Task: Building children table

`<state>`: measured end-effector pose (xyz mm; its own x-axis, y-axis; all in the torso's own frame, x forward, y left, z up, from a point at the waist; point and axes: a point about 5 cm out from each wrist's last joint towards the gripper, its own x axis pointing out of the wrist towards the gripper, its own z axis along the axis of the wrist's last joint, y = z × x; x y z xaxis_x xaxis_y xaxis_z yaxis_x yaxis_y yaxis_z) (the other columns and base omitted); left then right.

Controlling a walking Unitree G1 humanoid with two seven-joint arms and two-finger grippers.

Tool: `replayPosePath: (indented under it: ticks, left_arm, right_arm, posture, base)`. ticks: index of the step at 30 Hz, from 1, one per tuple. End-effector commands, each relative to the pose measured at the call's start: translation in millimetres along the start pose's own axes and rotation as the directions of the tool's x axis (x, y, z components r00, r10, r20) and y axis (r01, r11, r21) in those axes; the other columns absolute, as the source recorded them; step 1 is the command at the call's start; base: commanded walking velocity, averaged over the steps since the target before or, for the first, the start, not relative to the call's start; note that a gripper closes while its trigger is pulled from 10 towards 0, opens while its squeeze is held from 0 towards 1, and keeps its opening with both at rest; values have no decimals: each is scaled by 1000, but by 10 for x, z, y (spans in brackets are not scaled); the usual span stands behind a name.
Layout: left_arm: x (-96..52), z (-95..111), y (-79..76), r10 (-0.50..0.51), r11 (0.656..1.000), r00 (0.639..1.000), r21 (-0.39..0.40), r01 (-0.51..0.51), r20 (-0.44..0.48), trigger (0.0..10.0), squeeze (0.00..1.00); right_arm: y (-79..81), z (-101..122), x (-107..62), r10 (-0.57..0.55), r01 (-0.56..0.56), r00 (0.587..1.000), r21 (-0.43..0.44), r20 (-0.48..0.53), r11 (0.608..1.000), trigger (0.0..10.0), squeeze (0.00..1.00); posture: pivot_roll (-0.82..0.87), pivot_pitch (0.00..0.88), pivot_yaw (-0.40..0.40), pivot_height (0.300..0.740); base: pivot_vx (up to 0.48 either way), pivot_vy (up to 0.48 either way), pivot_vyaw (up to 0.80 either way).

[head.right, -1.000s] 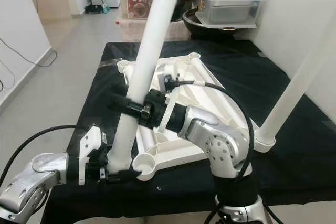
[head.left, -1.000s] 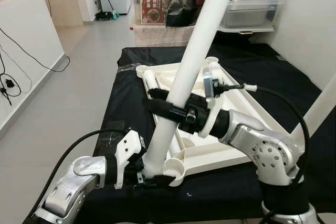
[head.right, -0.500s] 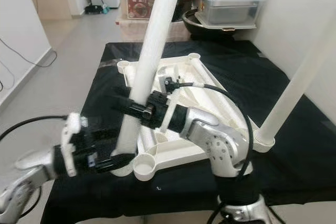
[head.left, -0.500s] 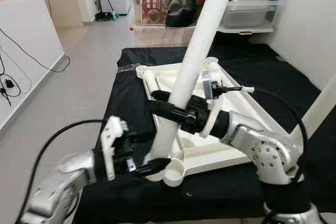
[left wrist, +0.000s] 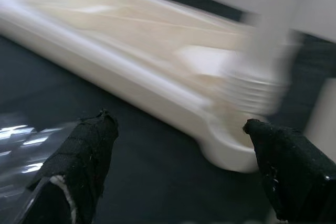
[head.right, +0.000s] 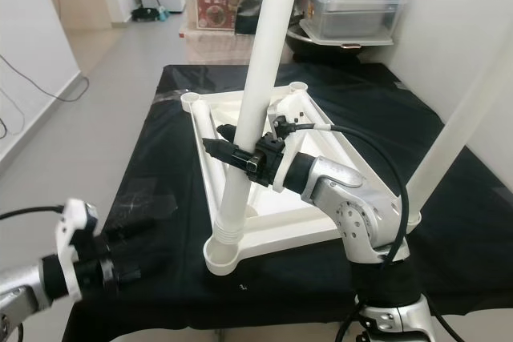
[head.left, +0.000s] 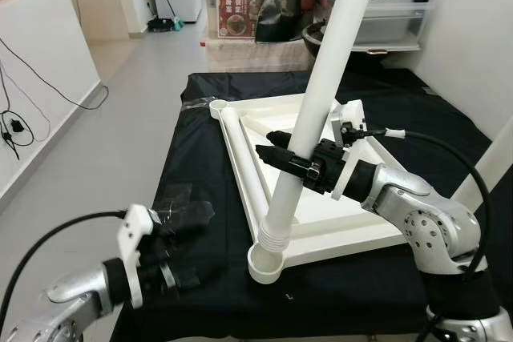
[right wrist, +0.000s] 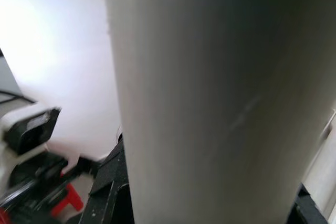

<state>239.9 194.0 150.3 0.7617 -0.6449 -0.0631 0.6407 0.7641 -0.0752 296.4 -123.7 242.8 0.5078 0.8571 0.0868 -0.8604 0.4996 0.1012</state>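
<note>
The white table top (head.left: 237,143) lies upside down on a black cloth. A long white leg (head.left: 323,90) is held just above its near left corner socket (head.left: 265,263), leaning slightly to the right. My right gripper (head.left: 290,158) is shut on this leg about a third of the way up; in the right wrist view the leg (right wrist: 210,103) is very close. My left gripper (head.left: 186,255) hovers low over the cloth to the left of the socket, open and holding nothing; its fingertips (left wrist: 97,129) frame the socket corner (left wrist: 231,150). A second white leg (head.right: 453,134) stands at the near right corner.
Storage boxes (head.left: 240,7) and clear bins (head.left: 383,15) are stacked behind the cloth-covered platform (head.left: 192,110). A crinkled patch of clear film (head.left: 186,215) lies on the cloth near my left gripper. Bare grey floor (head.left: 120,118) and a wall with cables run along the left.
My left gripper has let go of the leg's base and drawn back to the near left. The leg now is held more upright just above the socket, and the table top lies flat.
</note>
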Motion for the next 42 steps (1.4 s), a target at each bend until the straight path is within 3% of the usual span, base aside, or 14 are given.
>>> replayPosePath:
  ticks: [1, 3, 4, 6, 8, 11, 15, 25, 34, 42]
  left_arm:
    - [-35, -49, 232, 219, 976, 976, 4, -219, -1, 10000, 0]
    - [-35, -49, 232, 219, 976, 976, 4, -219, -1, 10000, 0]
    - [-51, -61, 337, 330, 944, 944, -11, -330, 12, 10000, 0]
    - [-44, -60, 299, 361, 932, 932, -37, -360, 30, 10000, 0]
    - [-3, -50, 132, 327, 944, 944, -62, -324, 53, 10000, 0]
    - [27, -56, 42, 308, 950, 950, -82, -303, 60, 10000, 0]
    - [125, -104, -209, 265, 957, 961, -144, -252, 78, 10000, 0]
    - [146, -198, -220, 297, 946, 954, -148, -287, 48, 10000, 0]
    - [199, -198, -293, 281, 948, 959, -168, -270, 43, 10000, 0]
    - [233, -186, -299, 287, 950, 956, -147, -275, 63, 10000, 0]
  right_arm:
    - [69, 7, 5, 8, -8, 1000, -60, -8, 998, 0, 0]
    - [69, 7, 5, 8, -8, 1000, -60, -8, 998, 0, 0]
    - [98, 2, 7, -2, 0, 1000, -88, -13, 996, 0, 0]
    - [120, -1, 19, -31, 29, 999, -123, -13, 992, 0, 0]
    - [128, -2, 40, -82, 82, 997, -142, 4, 986, 0, 0]
    - [122, -7, 53, -108, 109, 994, -139, 15, 984, 0, 0]
    - [151, -34, 91, -136, 140, 990, -147, 42, 979, 0, 0]
    - [243, -140, 80, -101, 98, 995, -221, 0, 970, 0, 0]
    - [246, -189, 101, -123, 121, 992, -170, 3, 978, 0, 0]
    - [256, -208, 94, -123, 121, 992, -201, 5, 972, 0, 0]
  posture:
    - [-45, 0, -49, 740]
    - [-45, 0, -49, 740]
    - [-48, 0, -49, 740]
    - [-44, 0, -53, 740]
    - [-39, 0, -56, 740]
    - [-36, 0, -57, 740]
    - [-31, 0, -59, 740]
    - [-28, 0, -60, 740]
    - [-28, 0, -58, 740]
    - [-31, 0, -57, 740]
  base:
    - [0, 0, 0]
    - [0, 0, 0]
    - [0, 0, 0]
    - [0, 0, 0]
    - [0, 0, 0]
    - [0, 0, 0]
    - [0, 0, 0]
    - [0, 0, 0]
    - [0, 373, -267]
    - [0, 240, -400]
